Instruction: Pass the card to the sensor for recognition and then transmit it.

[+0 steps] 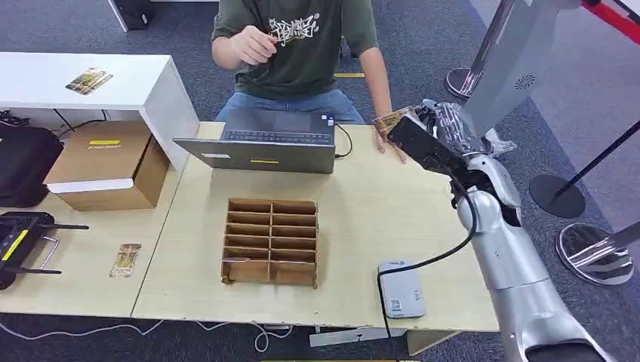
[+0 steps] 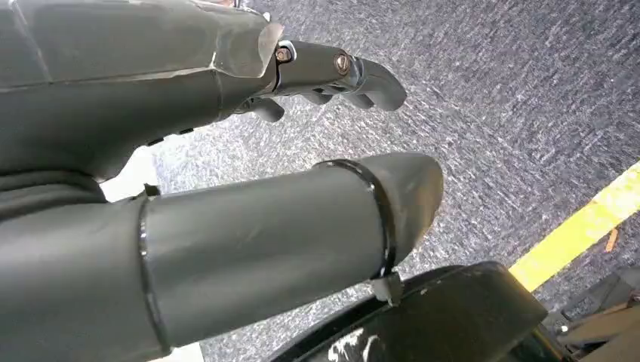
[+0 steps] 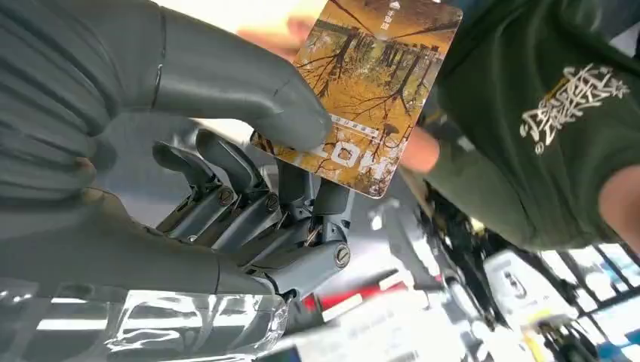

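My right hand [image 1: 436,124] is raised over the table's far right corner and pinches a yellow-brown picture card [image 1: 392,119] between thumb and fingers. In the right wrist view the card [image 3: 373,83] sticks out past the thumb [image 3: 249,83] toward a person in a green shirt [image 3: 543,128]. That person [image 1: 302,45] sits behind the laptop, with one hand on the table just beside the card. The white card sensor [image 1: 401,289] lies at the table's near right edge, well below my hand. My left hand [image 2: 226,166] hangs over grey carpet, fingers apart, holding nothing.
A cardboard divider box [image 1: 270,241] stands mid-table, a grey laptop [image 1: 260,143] behind it. Another card [image 1: 125,259] lies on the left table by a black device [image 1: 19,241]. A cardboard carton [image 1: 106,162] and a white bench [image 1: 90,87] are at the left. Stanchion bases [image 1: 596,253] stand right.
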